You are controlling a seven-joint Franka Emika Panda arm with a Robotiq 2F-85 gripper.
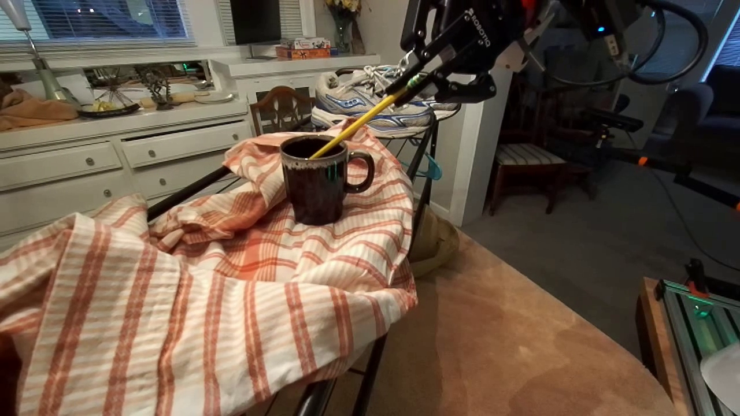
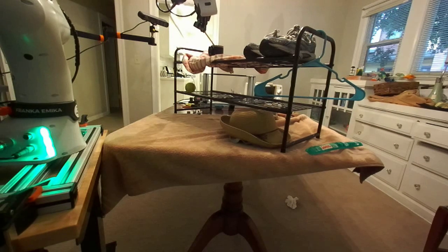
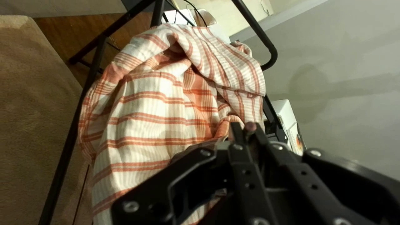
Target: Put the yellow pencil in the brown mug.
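Note:
The brown mug (image 1: 315, 193) stands upright on a striped cloth, its handle showing at one side. It also shows in an exterior view (image 2: 216, 51); in the wrist view it is mostly hidden behind the gripper. My gripper (image 1: 403, 88) is above and to one side of the mug, shut on the upper end of the yellow pencil (image 1: 364, 119). The pencil slants down, its lower tip at the mug's mouth, seemingly just inside the rim; I cannot tell how deep. In the wrist view the pencil's blunt end (image 3: 250, 126) shows between the fingertips (image 3: 247, 132).
The rumpled red-and-white cloth (image 1: 254, 248) lies on the top shelf of a black rack (image 2: 292, 101). Sneakers (image 1: 370, 110) sit on the same shelf, behind the mug. A teal hanger (image 2: 316, 63) hangs on the rack's end. A tan hat (image 2: 255, 126) lies below.

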